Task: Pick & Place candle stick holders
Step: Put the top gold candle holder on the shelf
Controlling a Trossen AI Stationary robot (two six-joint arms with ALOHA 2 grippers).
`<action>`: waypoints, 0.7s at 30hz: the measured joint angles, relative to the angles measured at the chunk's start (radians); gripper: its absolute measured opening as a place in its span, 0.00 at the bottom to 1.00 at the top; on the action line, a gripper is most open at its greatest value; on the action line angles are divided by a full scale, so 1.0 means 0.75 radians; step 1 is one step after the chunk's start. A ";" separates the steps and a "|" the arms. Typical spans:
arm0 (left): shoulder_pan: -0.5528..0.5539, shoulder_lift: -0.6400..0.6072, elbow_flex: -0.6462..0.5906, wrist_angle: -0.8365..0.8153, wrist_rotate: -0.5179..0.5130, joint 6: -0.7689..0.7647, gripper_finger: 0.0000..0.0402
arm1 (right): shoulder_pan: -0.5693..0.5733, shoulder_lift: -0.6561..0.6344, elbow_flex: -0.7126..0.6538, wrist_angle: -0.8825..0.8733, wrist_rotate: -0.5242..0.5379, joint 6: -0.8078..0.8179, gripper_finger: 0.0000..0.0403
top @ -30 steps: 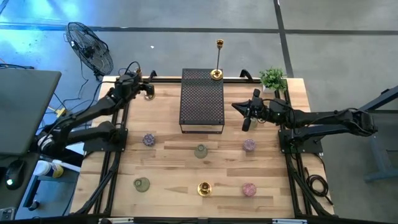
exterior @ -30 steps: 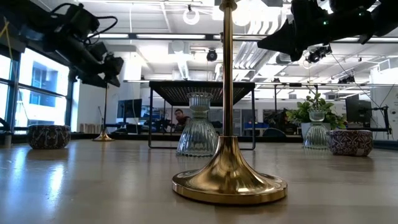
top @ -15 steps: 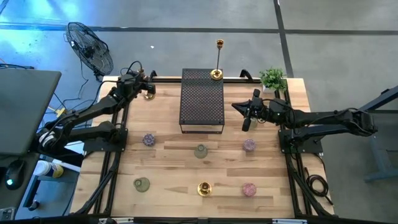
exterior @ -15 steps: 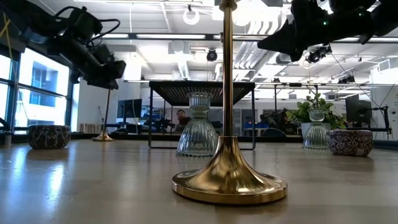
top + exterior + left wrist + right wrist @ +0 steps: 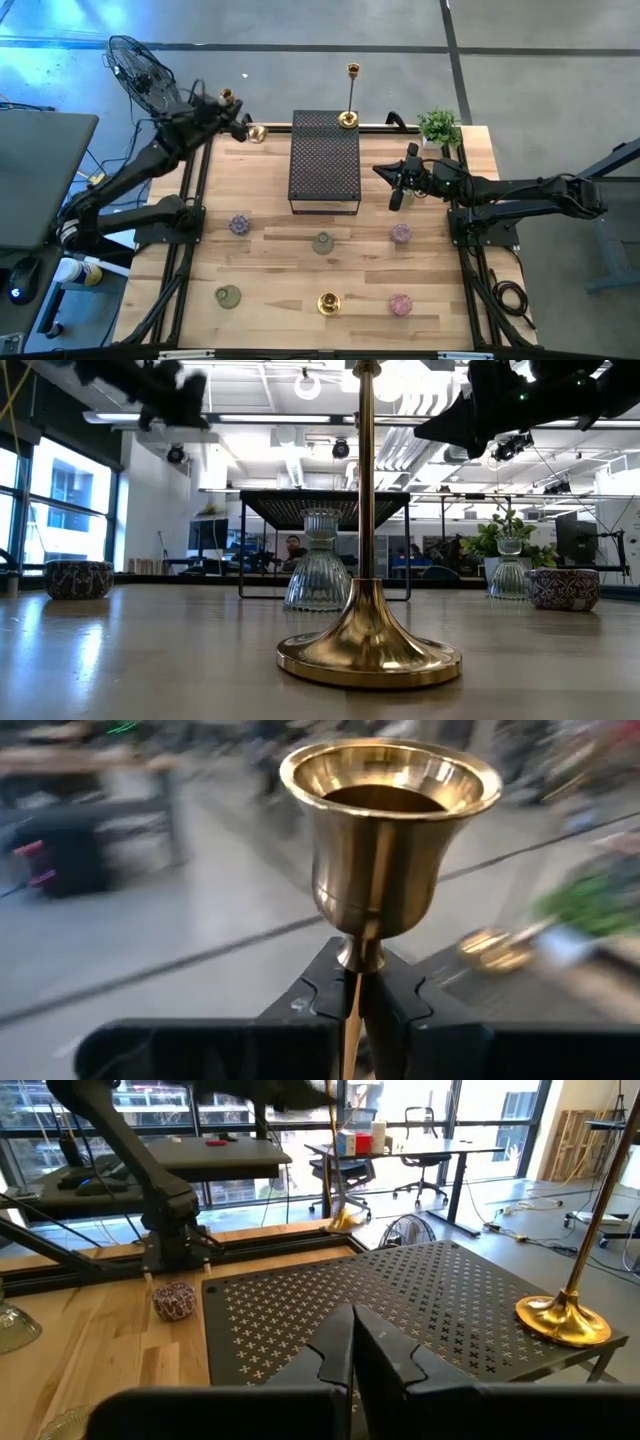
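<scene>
High view shows the left gripper raised over the far left corner of the table, with a gold candlestick held in it. Its cup end points away from the table and its round base hangs near the table's far edge. In the left wrist view the two fingers are pressed on the thin stem just under the cup of this candlestick, so the jaws are clamped on it.

The right gripper waits above the table, just right of the black mesh stand; in the right wrist view its fingers lie together with nothing between them.

A second candlestick stands upright on the far end of the stand. A third candlestick stands near the front edge of the table, and fills the middle of the low view.

Small glass cups are on the wood: a purple one left of the stand, a green one in front of the stand, a pink one to the right, a green one at the front left, a pink one at the front right. One more cup perhaps stands near the potted plant, but it is hard to see from above.
</scene>
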 joint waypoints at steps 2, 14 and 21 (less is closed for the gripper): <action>-0.024 0.034 0.080 0.001 0.102 -0.035 0.04 | 0.000 0.000 0.000 0.000 0.010 -0.001 0.00; -0.232 0.616 0.536 0.064 0.283 -0.014 0.03 | 0.000 0.000 0.000 -0.001 0.019 -0.002 0.00; -0.225 0.968 0.870 0.016 0.277 0.054 0.03 | 0.000 0.000 0.000 -0.020 0.019 -0.002 0.00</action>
